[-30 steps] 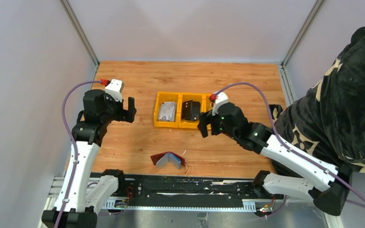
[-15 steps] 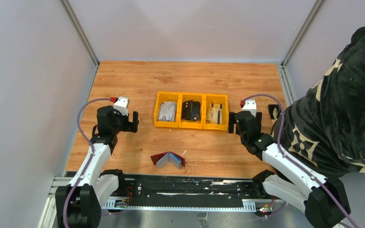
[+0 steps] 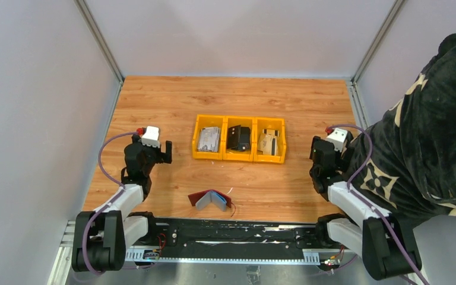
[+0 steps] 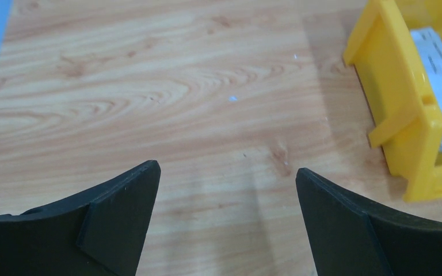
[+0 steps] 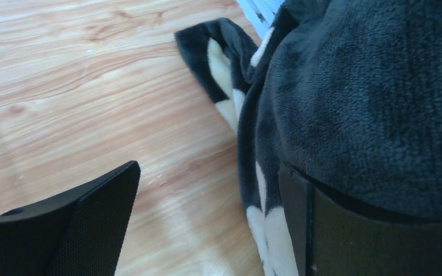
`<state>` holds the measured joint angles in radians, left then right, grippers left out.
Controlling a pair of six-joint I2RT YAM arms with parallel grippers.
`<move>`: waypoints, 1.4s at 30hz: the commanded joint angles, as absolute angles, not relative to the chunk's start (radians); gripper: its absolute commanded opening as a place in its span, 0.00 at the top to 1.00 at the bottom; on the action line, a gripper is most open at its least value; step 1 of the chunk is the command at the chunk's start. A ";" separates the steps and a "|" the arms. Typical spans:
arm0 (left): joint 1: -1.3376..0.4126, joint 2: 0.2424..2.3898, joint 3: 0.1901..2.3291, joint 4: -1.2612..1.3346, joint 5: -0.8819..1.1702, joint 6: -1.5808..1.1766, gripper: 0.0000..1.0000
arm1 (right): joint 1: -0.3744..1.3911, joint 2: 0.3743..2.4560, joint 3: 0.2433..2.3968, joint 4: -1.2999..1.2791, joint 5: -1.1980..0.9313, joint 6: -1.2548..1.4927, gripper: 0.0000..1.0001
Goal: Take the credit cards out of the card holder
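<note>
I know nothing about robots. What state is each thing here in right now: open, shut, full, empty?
card holder, lying open, grey-blue lining showing.
yellow bin, something in each of its three compartments.
credit cards, lying in the bin, out of the holder.
left hand, open, holding nothing.
right hand, open, holding nothing, right beside the dark blanket.

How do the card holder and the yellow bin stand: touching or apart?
Apart. The top view shows bare table between the card holder and the bin.
</note>
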<state>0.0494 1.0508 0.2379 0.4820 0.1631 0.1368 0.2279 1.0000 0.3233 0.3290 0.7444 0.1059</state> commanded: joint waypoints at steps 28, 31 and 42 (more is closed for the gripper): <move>0.011 1.373 0.197 1.074 0.002 0.028 0.00 | 0.086 1.441 0.199 1.140 0.369 -0.088 0.05; 0.011 1.372 0.193 1.076 0.003 0.028 0.00 | 0.086 1.417 0.210 1.077 0.369 -0.078 0.05; 0.011 1.372 0.196 1.075 0.003 0.029 0.00 | 0.086 1.425 0.206 1.098 0.367 -0.081 0.05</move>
<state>0.0158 1.3746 0.1825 1.0531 0.0200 0.0185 0.0990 1.4250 0.2012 1.0706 0.3660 -0.0723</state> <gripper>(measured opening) 0.997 0.951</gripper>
